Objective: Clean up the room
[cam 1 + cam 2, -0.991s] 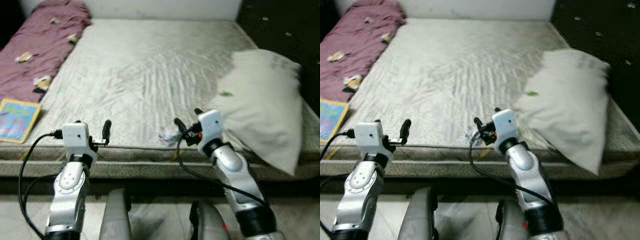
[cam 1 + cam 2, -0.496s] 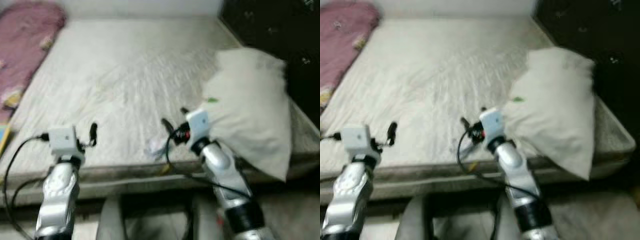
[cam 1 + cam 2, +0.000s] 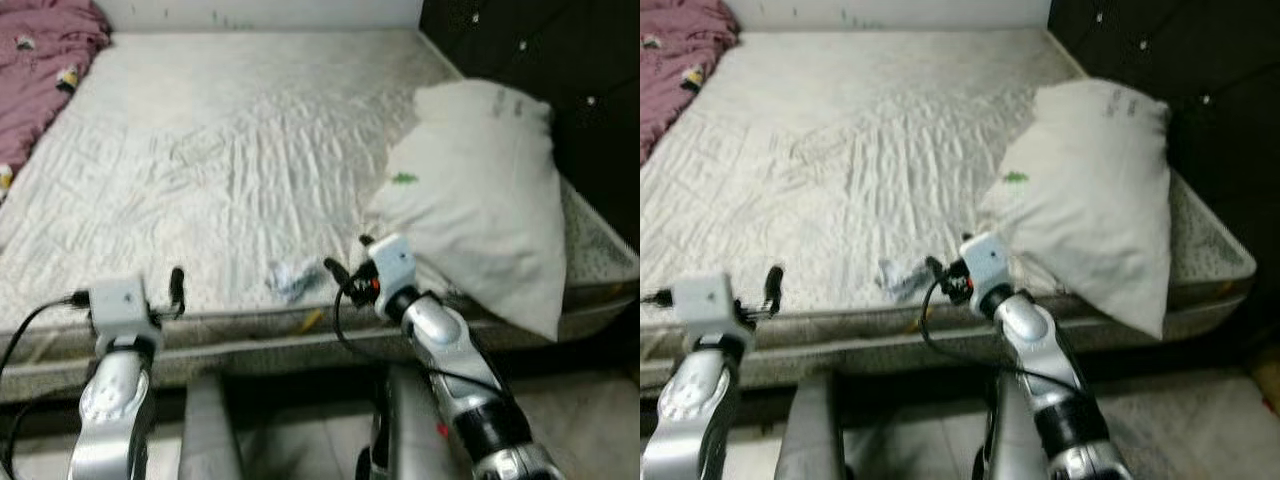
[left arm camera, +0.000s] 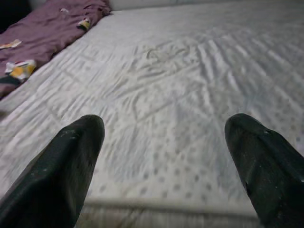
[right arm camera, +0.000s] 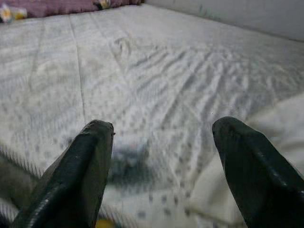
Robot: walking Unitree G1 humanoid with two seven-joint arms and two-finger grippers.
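A small crumpled white wad [image 3: 290,280] lies on the mattress [image 3: 200,150] close to its front edge. My right gripper [image 3: 347,256] hovers just right of the wad, open, with nothing between its fingers. In the right wrist view the wad [image 5: 127,160] is a blur low between the two black fingers [image 5: 90,161]. A big white pillow [image 3: 480,200] rests on the bed's right side, just behind the right wrist. My left gripper [image 4: 166,137] stands open over the front edge at the left, holding nothing. A purple blanket [image 3: 40,60] is bunched at the far left.
A small yellow scrap [image 3: 312,320] sticks out at the mattress's front edge below the wad. A dark wall [image 3: 560,60] runs along the bed's right side. The bed frame's front rail [image 3: 260,350] crosses just before my arms.
The whole picture has shifted, so the camera has turned right: the book at the left has left the frame. Both arms have moved lower, with both grippers still open.
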